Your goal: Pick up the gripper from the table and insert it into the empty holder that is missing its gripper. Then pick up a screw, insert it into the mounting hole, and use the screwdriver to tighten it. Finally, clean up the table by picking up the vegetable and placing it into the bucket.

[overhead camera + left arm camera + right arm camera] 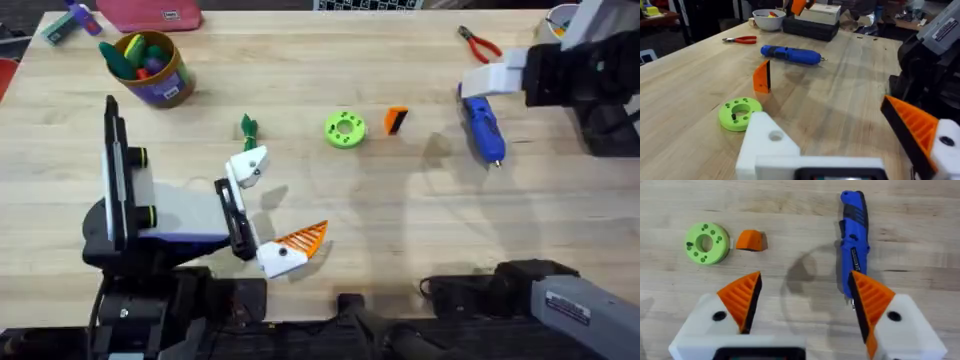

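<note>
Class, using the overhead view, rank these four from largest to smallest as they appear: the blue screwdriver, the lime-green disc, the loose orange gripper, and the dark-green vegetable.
1. The screwdriver, clearly the longest.
2. The lime-green disc.
3 and 4. The gripper and the vegetable look about alike, so no firm order between them.

Right gripper (480, 82) runs off the overhead's right edge, fingers hidden, state unclear. Screwdriver (854, 240) tip sits just left of the right-hand orange finger (869, 300) in the right wrist view. Bucket (150, 68) contents too small to identify. Pink item (150, 14) cut by top edge.
</note>
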`<state>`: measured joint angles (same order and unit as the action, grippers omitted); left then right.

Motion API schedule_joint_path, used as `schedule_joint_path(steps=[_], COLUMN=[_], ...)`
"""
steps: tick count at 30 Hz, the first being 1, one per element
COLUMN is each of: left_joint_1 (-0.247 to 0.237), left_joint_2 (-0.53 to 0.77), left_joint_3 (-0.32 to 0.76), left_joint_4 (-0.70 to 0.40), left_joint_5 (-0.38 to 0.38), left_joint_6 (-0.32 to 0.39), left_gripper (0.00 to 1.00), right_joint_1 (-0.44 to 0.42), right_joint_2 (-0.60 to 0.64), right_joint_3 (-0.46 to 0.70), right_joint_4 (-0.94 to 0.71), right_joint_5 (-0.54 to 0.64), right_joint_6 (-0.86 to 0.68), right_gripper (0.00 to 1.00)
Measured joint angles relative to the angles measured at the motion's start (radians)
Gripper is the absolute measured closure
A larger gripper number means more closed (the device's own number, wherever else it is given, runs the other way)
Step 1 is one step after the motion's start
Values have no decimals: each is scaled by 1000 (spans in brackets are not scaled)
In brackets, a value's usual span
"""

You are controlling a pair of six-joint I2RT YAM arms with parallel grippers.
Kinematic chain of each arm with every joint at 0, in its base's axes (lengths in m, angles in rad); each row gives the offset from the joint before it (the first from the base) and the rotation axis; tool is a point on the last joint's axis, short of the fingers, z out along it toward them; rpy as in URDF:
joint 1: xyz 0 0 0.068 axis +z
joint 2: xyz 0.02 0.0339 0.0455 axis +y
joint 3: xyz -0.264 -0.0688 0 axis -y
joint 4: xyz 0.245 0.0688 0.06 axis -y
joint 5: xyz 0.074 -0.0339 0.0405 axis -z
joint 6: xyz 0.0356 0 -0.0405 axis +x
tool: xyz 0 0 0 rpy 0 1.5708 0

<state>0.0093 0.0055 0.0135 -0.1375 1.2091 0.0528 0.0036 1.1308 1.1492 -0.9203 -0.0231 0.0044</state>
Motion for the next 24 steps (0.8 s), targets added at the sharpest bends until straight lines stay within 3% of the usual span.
schedule_joint_path(steps=[9, 14, 19, 24], left_joint_1=[0, 0, 0, 0], left_joint_2=[0, 0, 0, 0], left_joint_3=[0, 0, 0, 0], left_joint_4=[0, 0, 0, 0], left_joint_5=[0, 0, 0, 1], left_joint_6=[0, 0, 0, 0], left_gripper=[15, 15, 15, 15], right_joint_1=[8, 98, 199, 271], right_joint_2=[0, 44, 219, 431], right_joint_3=[0, 31, 172, 386], right_joint_4=[1, -34, -157, -278], right_joint_5=[0, 0, 0, 0], right_joint_6=[0, 3, 3, 3], right_gripper=[8, 8, 7, 7])
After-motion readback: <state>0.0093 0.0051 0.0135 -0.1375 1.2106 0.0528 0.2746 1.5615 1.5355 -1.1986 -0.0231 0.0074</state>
